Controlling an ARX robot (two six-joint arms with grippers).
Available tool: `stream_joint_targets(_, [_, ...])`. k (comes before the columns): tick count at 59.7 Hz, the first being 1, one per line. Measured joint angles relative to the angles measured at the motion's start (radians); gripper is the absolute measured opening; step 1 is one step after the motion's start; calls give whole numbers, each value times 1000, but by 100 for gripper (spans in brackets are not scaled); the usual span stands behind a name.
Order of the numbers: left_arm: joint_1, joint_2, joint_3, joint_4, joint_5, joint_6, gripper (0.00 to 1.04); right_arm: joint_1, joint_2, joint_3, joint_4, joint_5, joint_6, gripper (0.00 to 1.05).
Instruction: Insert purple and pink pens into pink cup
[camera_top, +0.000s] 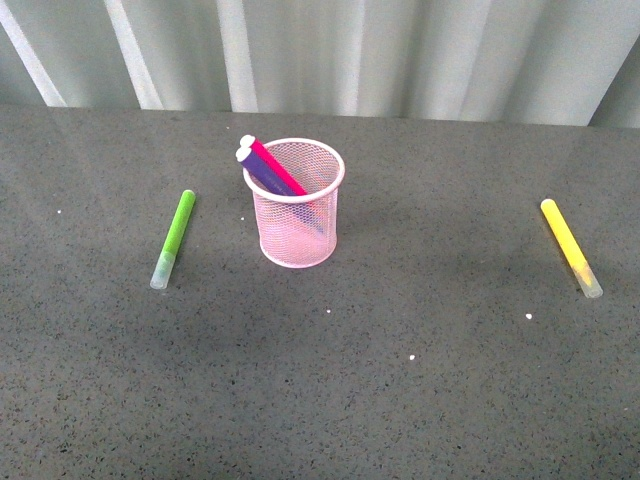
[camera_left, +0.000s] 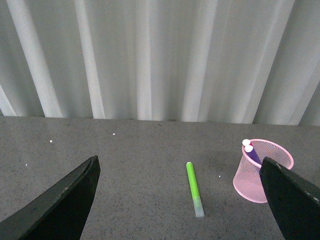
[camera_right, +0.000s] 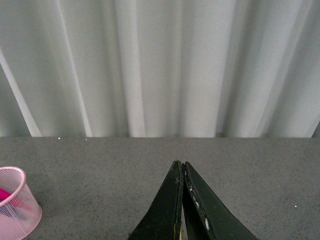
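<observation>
The pink cup (camera_top: 297, 205) stands upright in the middle of the grey table. The purple pen (camera_top: 266, 173) and the pink pen (camera_top: 276, 166) lean inside it, ends sticking out over its far left rim. Neither gripper shows in the front view. In the left wrist view the cup (camera_left: 260, 172) and the purple pen (camera_left: 251, 152) sit beside one finger; my left gripper (camera_left: 180, 167) is open and empty above the table. In the right wrist view my right gripper (camera_right: 181, 165) is shut on nothing, and the cup (camera_right: 15, 202) sits at the frame's edge.
A lime-green pen (camera_top: 173, 238) lies left of the cup, also in the left wrist view (camera_left: 194, 187). A yellow pen (camera_top: 570, 246) lies far right. A pale corrugated wall (camera_top: 320, 55) stands along the table's back edge.
</observation>
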Motion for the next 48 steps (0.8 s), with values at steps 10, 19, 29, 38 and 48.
stream_joint_targets(10, [0,0,0,0,0,0,98,-45,-105,-36,-66,-50,0,3])
stream_joint_targets(19, [0,0,0,0,0,0,98,-103,-193,-88,-85,-108,0,3])
stream_joint_targets(29, [0,0,0,0,-2,0,98,-183,-293,-92,-179,-176,0,3])
stream_joint_targets(38, [0,0,0,0,0,0,98,-185,-389,-93,-268,-180,0,3])
stream_joint_targets(48, [0,0,0,0,0,0,98,-185,-478,-93,-352,-180,0,3])
